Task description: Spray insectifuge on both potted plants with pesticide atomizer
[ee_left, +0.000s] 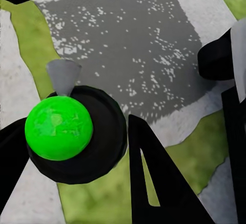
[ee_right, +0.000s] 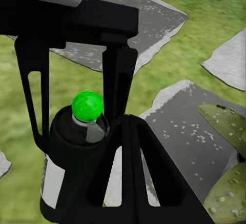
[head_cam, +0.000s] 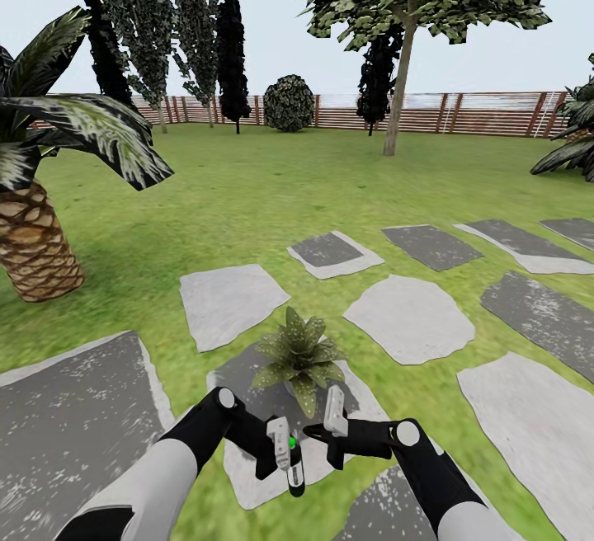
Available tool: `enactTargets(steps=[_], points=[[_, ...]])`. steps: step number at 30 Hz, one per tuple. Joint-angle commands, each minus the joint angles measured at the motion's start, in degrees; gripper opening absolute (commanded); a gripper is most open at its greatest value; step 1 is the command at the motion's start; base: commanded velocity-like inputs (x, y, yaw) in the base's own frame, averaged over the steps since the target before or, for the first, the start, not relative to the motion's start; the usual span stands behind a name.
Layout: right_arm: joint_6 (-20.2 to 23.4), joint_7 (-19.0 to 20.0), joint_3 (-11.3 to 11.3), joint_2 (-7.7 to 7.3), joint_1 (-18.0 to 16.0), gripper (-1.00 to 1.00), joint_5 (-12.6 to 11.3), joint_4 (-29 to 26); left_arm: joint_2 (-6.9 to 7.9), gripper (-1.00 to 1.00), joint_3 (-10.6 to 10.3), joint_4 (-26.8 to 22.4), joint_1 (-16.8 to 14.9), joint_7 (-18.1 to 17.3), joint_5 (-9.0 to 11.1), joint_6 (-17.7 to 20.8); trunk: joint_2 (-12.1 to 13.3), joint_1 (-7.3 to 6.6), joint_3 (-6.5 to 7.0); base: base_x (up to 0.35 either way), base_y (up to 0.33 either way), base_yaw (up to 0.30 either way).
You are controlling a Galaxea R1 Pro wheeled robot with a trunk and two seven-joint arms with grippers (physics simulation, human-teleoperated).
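Observation:
The pesticide atomizer [head_cam: 294,468], a black can with a bright green button [ee_left: 59,127] and a small grey nozzle, stands upright in my left gripper [head_cam: 285,452], which is shut on it just above a grey slab. One potted plant [head_cam: 301,355], a low rosette of speckled green leaves, sits on that slab just beyond the can. My right gripper [head_cam: 313,432] is shut on nothing, with its tip close beside the can. In the right wrist view the atomizer [ee_right: 77,147] stands between the left gripper's fingers [ee_right: 119,75], and speckled leaves [ee_right: 225,126] show at the edge.
Grey stepping slabs [head_cam: 408,318] lie across the green lawn [head_cam: 247,195]. A big palm [head_cam: 33,236] with a scaly trunk stands at the left. A tree [head_cam: 400,71], dark cypresses and a round bush stand before the brown slatted fence [head_cam: 478,115].

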Motion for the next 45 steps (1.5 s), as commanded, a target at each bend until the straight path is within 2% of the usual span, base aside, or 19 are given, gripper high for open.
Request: enactTargets(steps=[1, 10, 14, 31, 36, 45], points=[[-0.19, 0.07, -0.08, 0.01, -0.02, -1.00, 0.36, -0.07, -0.08, -1.00, 0.49, -0.04, -0.04, -0.14, -0.59, -0.59, -0.02, -0.01, -0.05, 0.000, 0.000, 0.000], [-0.25, 0.07, -0.02, 0.03, -0.02, -1.00, 0.36, -0.07, -0.08, -1.00, 0.53, 0.04, -0.02, 2.33, -0.42, -0.85, -0.02, -0.01, -0.05, 0.000, 0.000, 0.000], [-0.22, 0.07, -0.02, 0.03, -0.02, -1.00, 0.36, -0.07, -0.08, -1.00, 0.49, 0.05, -0.02, 2.35, 2.44, -1.61, -0.02, -0.01, -0.05, 0.000, 0.000, 0.000], [-0.26, 0.07, 0.07, 0.03, -0.02, -1.00, 0.36, -0.01, -0.08, -1.00, 0.49, 0.84, -0.09, 2.39, 3.09, -2.61, -0.02, -0.01, -0.05, 0.000, 0.000, 0.000], [-0.26, 0.07, 0.07, 0.03, -0.02, -1.00, 0.36, 0.01, -0.08, -1.00, 0.34, 0.84, -0.09, 2.37, 6.10, -2.85, -0.02, -0.01, -0.05, 0.000, 0.000, 0.000], [-0.27, 0.07, 0.07, 0.03, -0.02, -1.00, 0.36, 0.01, -0.08, -1.00, 0.32, 0.84, -0.08, 2.37, 6.44, -2.93, -0.02, -0.01, -0.05, 0.000, 0.000, 0.000]])
